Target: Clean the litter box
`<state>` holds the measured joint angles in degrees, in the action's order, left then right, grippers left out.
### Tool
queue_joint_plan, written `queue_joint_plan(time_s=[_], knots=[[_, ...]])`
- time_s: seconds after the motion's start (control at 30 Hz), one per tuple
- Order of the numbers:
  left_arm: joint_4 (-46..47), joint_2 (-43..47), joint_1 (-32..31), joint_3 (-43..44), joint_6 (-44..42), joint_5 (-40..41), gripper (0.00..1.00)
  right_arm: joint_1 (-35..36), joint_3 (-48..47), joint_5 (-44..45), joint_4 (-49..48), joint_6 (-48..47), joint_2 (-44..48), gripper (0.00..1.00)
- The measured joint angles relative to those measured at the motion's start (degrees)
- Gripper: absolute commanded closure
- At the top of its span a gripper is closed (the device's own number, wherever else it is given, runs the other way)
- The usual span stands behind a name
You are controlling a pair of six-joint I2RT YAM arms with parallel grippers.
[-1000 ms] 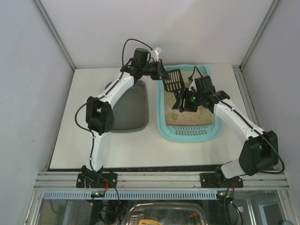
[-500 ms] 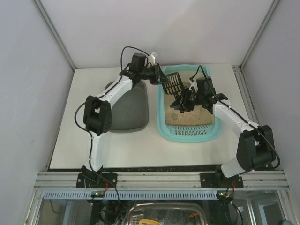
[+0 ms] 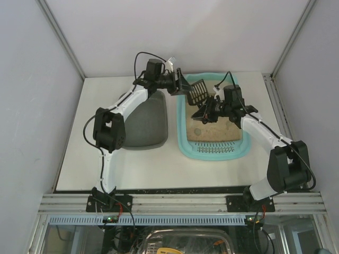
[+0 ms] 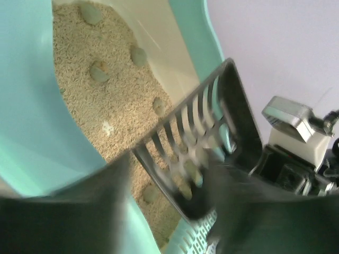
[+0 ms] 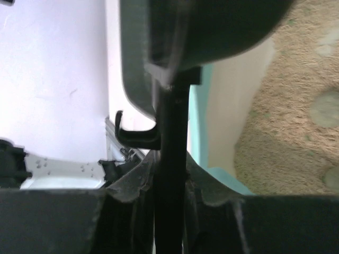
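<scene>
1. Position of the task object. The large light-turquoise rectangular plastic litter box [image 3: 180,129] [image 4: 32,106] stands on the right half of the white bench [image 3: 95,159]. Its slotted end section [image 3: 214,148] faces my bases. The dark grey rounded rectangular tray [image 3: 148,121] lies just beside it on the left. Beige sandy litter [image 3: 217,129] [image 4: 106,111] covers the box floor. Several rounded greyish clumps [image 4: 99,70] sit on the litter.

2. Tool. A black slotted plastic scoop [image 3: 197,91] [image 4: 196,137] hangs tilted over the far left corner of the litter box, between my two wrists. Clumps show through its slots. I cannot tell whether they lie in the scoop or on the litter beneath.

3. Right fingers [image 3: 203,112]. The right wrist view shows them clenched on the scoop's thin dark handle [image 5: 169,174], which runs straight up between them to the scoop bowl.

4. Left fingers [image 3: 179,84]. They sit at the far left rim, beside the scoop's slotted blade. In the left wrist view both are blurred, and the scoop's lower corner lies between them. They are opening to release it.
</scene>
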<state>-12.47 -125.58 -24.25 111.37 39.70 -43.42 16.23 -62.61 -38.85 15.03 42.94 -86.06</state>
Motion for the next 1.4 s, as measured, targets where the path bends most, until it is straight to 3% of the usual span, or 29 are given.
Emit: queue_joint_plan(time_s=[0.1,0.23,0.4,0.67,1.0,1.4], knots=[[-1.75,0.0,0.44,0.72,-0.28,0.22,0.0,-1.09,-0.61,2.36,4.04,0.26,0.22,1.0],[-5.73,1.11,1.99,3.17,-1.31,2.36,0.0,-2.84,-8.37,7.98,19.5,-2.73,-0.92,1.0],[-16.15,1.29,4.72,11.32,-2.8,12.15,0.0,-3.28,-20.33,17.75,34.07,-8.7,-4.79,1.0],[-19.26,2.36,6.75,13.46,4.76,23.69,0.0,-3.34,-31.06,31.23,48.04,-14.58,-16.61,1.0],[-21.24,2.38,6.75,13.46,4.81,29.44,0.0,-3.91,-33.97,40.87,53.42,-21.05,-24.22,1.0],[-25.46,3.8,8.17,13.22,-4.26,32.46,0.0,-5.03,-38.49,35.52,50.88,-23.93,-31.78,1.0]])
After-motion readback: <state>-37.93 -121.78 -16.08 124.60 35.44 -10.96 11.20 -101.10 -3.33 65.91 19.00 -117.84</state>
